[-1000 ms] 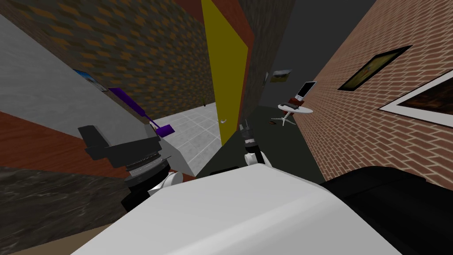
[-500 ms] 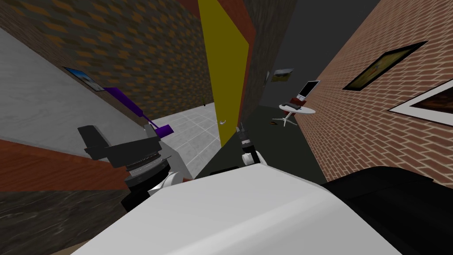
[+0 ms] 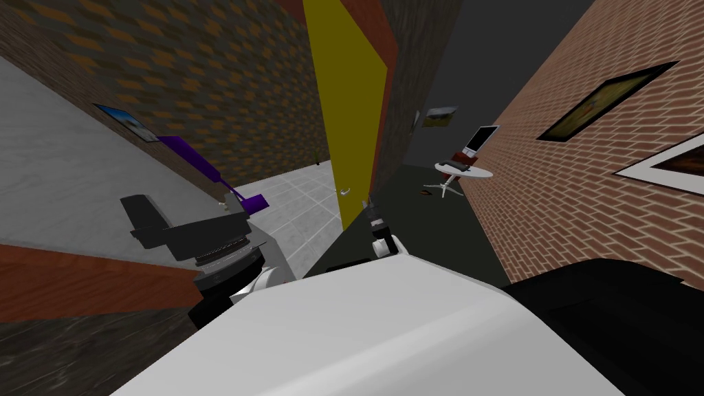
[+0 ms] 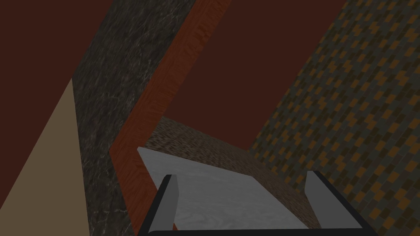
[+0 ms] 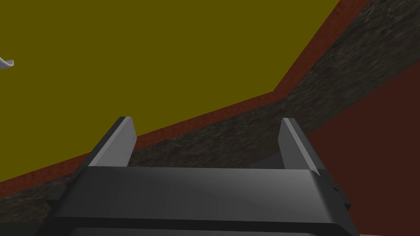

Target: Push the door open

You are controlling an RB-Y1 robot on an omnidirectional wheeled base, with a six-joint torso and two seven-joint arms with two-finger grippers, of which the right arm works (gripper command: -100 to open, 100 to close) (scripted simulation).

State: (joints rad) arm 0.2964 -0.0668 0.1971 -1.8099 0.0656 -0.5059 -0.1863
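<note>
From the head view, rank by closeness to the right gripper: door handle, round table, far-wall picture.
1. Door handle, on the yellow door just left of the right gripper.
2. Round table, ahead to the right.
3. Picture, on the back wall.

Look past the right gripper (image 3: 369, 205) and off to its right: you'll find a small round white table (image 3: 474, 172) with a white-framed monitor (image 3: 480, 139) behind it, and nearer, a dark-framed picture (image 3: 605, 102) on the red brick wall (image 3: 550, 206). To that gripper's left you have a pale tiled floor (image 3: 295, 206) and a purple bar-shaped object (image 3: 199, 163) below the brown-and-orange patterned wall (image 3: 206, 75).
</note>
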